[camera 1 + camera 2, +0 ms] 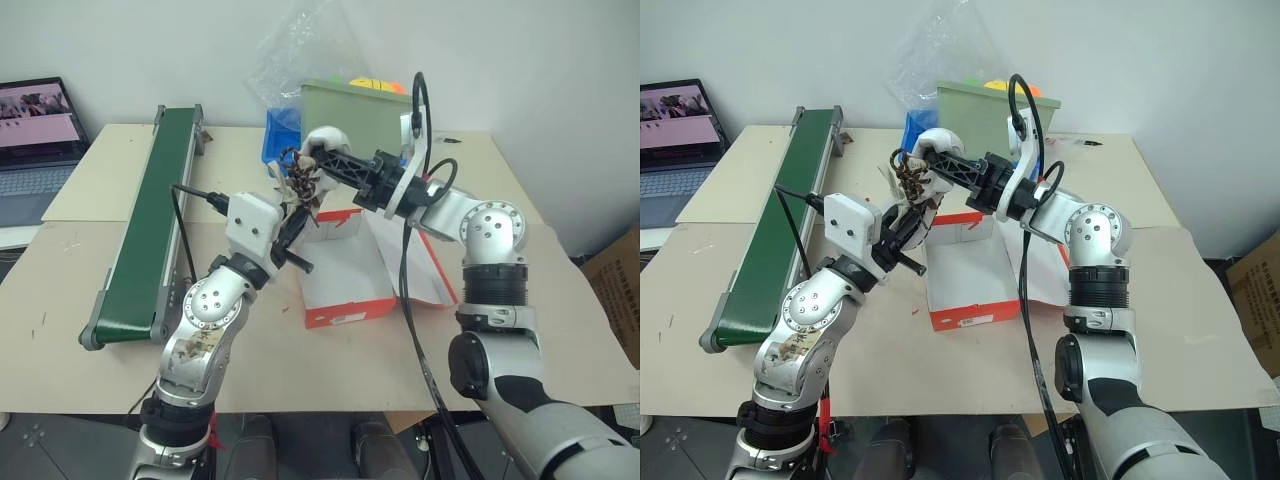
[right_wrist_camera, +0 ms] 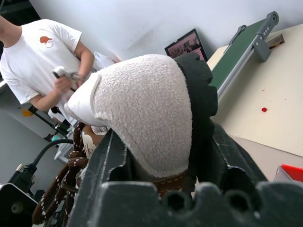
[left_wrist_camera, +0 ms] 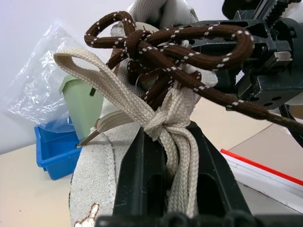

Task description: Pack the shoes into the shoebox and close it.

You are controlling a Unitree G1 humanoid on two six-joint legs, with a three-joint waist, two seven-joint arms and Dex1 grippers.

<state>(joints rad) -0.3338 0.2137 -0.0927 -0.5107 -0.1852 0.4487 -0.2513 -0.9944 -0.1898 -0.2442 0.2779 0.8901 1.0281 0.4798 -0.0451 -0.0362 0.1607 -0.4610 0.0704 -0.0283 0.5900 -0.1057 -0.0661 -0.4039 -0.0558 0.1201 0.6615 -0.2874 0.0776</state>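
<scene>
Shoes: two, tangled by laces above one open shoebox; left pincer pinching laces, right pincer clamping a shoe.

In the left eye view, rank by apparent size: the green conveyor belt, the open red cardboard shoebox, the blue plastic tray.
1. Green conveyor belt, clearly the longest.
2. Open red cardboard shoebox.
3. Blue plastic tray, smallest, though it sits farther back and is partly hidden, so its look understates it.
</scene>
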